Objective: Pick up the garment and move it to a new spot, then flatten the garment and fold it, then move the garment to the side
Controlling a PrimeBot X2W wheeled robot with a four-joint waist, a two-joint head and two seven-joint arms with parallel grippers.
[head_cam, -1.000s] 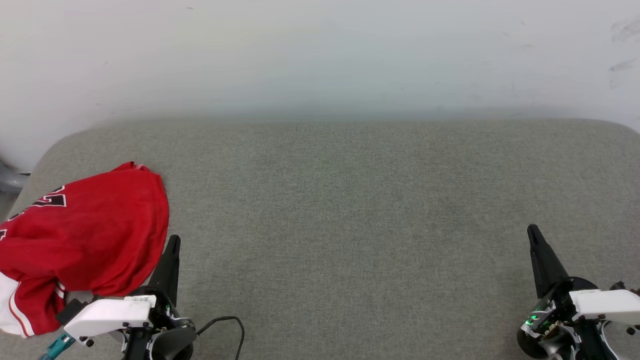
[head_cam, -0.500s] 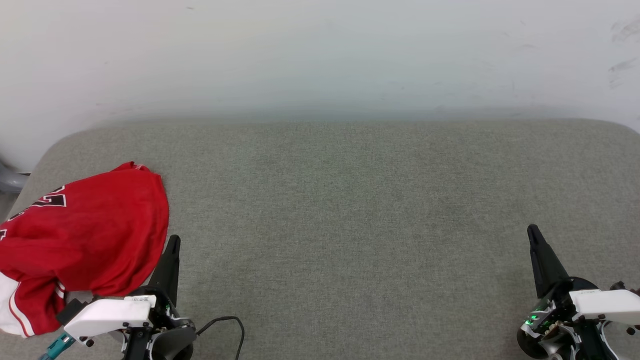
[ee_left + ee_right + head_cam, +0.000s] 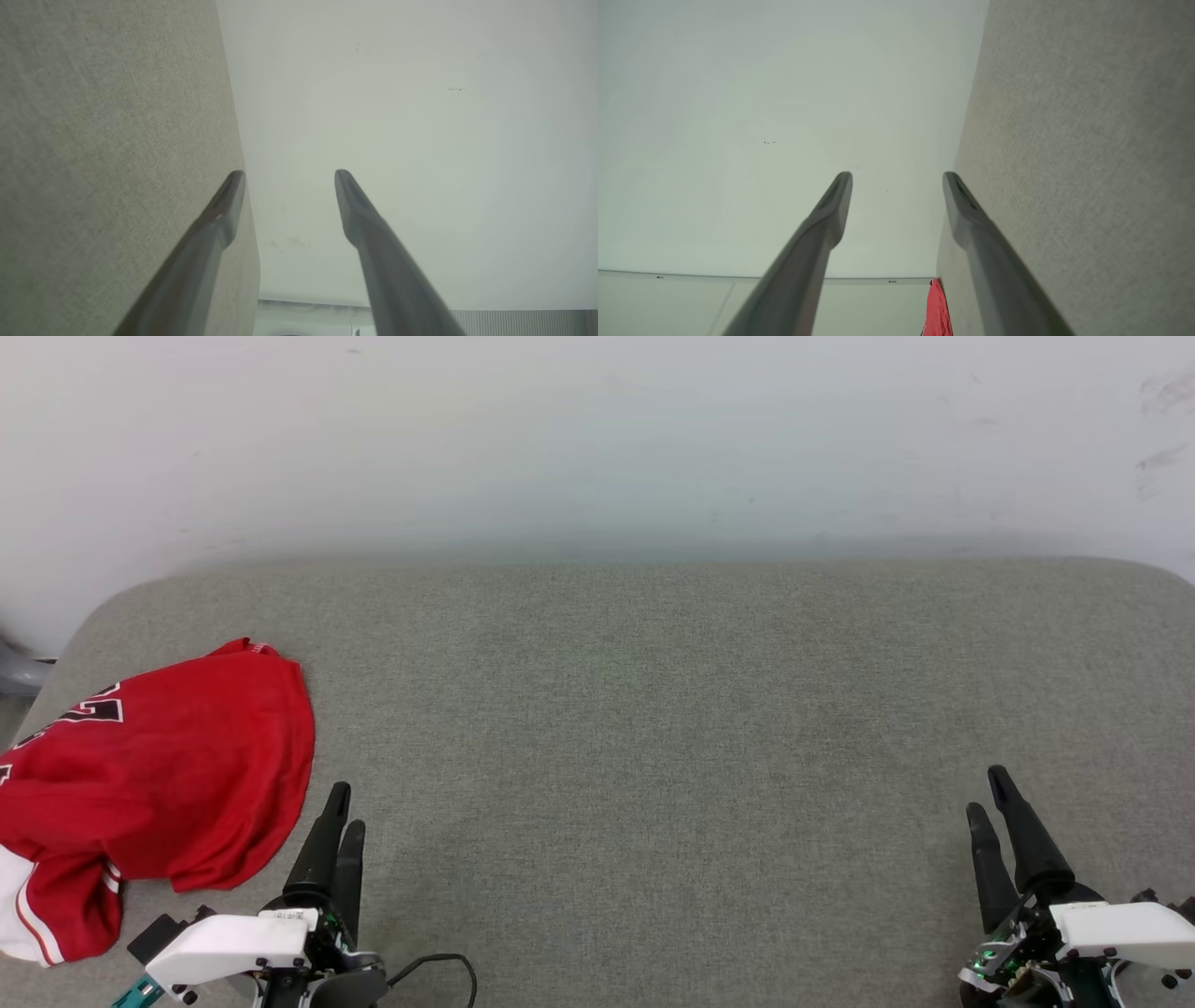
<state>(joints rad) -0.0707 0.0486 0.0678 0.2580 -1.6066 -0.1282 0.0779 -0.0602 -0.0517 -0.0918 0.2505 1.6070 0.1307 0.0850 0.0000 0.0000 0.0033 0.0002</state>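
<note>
One pale wall stands behind a wide grey cloth-covered surface with rounded far corners. On that surface's left end lies the crumpled red shirt, black white-edged numerals near its upper left edge and a white sleeve with red stripes at the head view's lower left. Just beside its right hem are the left jaws, parted with nothing between them, their dark fingers pointing away over the cloth and clear of the shirt. Well apart, at the lower right, the right jaws stand equally parted and empty. A thin black cable loops beside the left wrist.
</note>
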